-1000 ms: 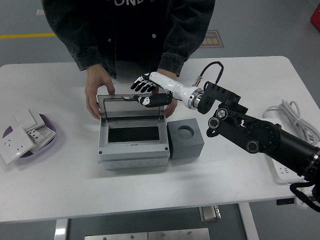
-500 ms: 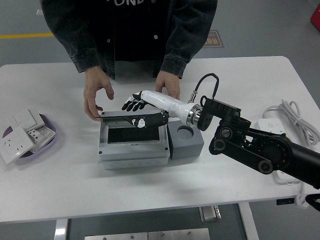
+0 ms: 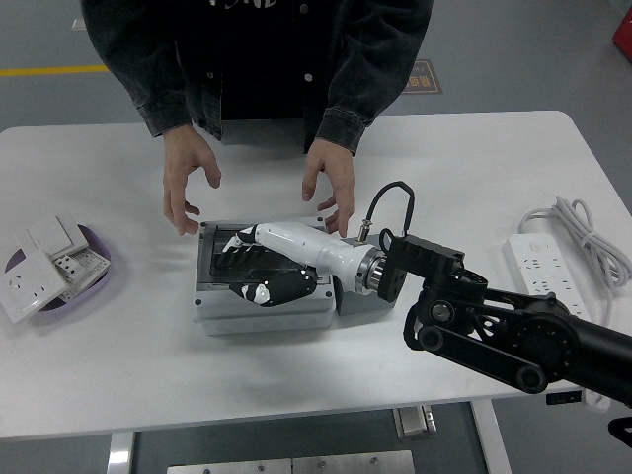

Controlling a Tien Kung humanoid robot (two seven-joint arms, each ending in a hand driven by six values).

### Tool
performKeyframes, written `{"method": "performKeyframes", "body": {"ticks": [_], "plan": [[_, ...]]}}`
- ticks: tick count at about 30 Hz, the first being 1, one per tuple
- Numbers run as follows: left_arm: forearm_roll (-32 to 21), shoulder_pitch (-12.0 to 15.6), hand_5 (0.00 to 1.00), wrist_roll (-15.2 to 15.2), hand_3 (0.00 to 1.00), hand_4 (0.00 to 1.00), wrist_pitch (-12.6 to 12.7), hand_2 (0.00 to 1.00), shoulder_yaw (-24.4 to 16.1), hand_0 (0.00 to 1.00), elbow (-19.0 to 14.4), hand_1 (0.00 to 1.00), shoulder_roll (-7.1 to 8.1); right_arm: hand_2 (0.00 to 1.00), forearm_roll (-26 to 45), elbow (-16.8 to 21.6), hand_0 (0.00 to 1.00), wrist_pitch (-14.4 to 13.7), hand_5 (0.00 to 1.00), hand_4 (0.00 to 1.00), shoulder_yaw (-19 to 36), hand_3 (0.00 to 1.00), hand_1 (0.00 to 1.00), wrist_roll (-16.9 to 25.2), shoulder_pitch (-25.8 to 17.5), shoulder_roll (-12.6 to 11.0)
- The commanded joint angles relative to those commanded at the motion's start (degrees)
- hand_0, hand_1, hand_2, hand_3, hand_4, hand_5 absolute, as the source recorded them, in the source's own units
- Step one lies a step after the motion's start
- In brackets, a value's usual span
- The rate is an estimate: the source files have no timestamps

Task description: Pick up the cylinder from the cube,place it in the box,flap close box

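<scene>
The right hand point(image 3: 259, 272) lies flat with fingers spread on the box point(image 3: 212, 314) lid, the cylinder out of sight, presumably inside, and uneven pressure could leave the lid unlatched or shove the box into the person's hands point(image 3: 329, 185) just behind.

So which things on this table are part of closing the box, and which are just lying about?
Part of the job: grey box; its lid; grey cube; right hand pressing flat on the lid.

Lying about: purple dish of wall sockets; white power strip.
</scene>
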Motion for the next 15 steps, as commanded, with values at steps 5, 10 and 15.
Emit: {"method": "performKeyframes", "body": {"ticks": [5, 10, 15], "plan": [[-0.11, 0.04, 0.321, 0.01, 0.711, 0.766, 0.03, 0.676, 0.06, 0.637, 0.00, 0.674, -0.02, 0.682, -0.64, 0.64, 0.664, -0.35, 0.339, 0.605, 2.05, 0.699, 0.664, 0.14, -1.12, -0.50], [-0.28, 0.21, 0.321, 0.04, 0.711, 0.765, 0.05, 0.676, 0.17, 0.637, 0.00, 0.673, -0.03, 0.681, -1.30, 2.81, 0.661, -0.37, 0.344, 0.604, 6.88, 0.699, 0.663, 0.12, -2.61, -2.23], [-0.65, 0.35, 0.321, -0.06, 0.711, 0.765, 0.05, 0.676, 0.49, 0.637, 0.00, 0.673, 0.09, 0.681, -2.24, 6.49, 0.661, -0.28, 0.344, 0.604, 13.80, 0.699, 0.663, 0.60, -5.77, -4.41]]}}
